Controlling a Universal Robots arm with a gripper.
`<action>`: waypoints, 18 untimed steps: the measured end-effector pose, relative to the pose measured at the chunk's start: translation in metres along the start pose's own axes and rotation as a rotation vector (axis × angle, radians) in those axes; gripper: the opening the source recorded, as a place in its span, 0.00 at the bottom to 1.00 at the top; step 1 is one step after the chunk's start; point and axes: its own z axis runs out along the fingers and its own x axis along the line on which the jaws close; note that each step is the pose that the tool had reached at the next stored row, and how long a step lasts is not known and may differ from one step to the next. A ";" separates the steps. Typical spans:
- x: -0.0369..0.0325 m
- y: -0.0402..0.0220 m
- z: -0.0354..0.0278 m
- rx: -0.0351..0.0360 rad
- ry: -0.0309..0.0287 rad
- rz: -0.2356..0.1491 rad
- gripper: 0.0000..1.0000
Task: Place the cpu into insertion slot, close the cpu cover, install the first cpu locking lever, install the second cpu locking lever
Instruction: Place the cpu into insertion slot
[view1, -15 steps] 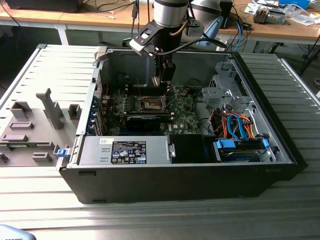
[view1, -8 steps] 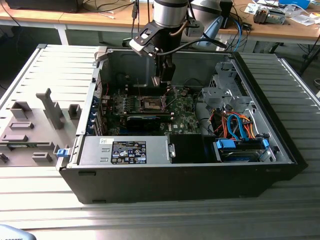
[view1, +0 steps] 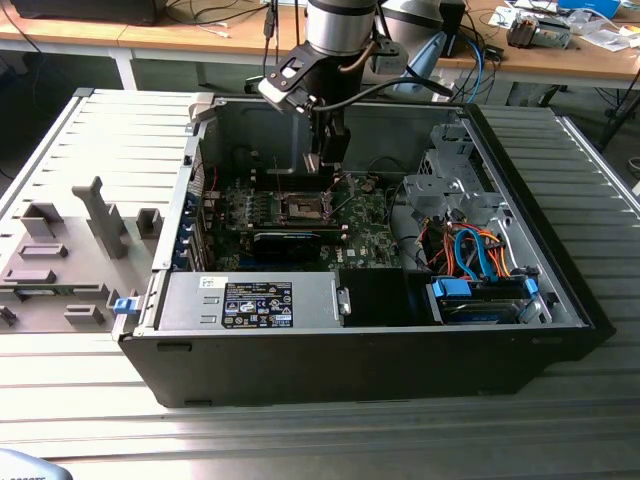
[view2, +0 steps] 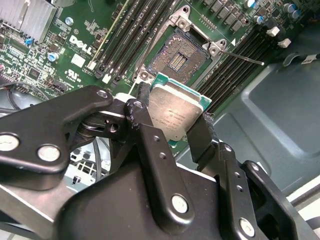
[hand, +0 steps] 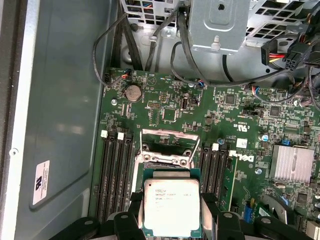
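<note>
Second wrist view showed my gripper clamping the cpu near the insertion slot, which lay at its seven o'clock in the exterior view; I judged level, corner-matched lowering essential.

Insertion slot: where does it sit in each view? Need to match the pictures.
Exterior view: the insertion slot is on the green board, directly under the gripper.
Second wrist view: the slot lies just beyond the gripped cpu, brown pin field exposed.
First wrist view: the slot is partly hidden behind the cpu.
Shared landmark: the long black memory slots flanking it.
</note>
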 end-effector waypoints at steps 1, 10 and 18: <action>0.0000 0.0000 0.0001 0.0000 0.0000 0.001 0.55; 0.0000 0.0000 0.0007 -0.0001 0.0000 0.009 0.55; 0.0000 0.0000 0.0012 -0.0001 0.0001 0.016 0.55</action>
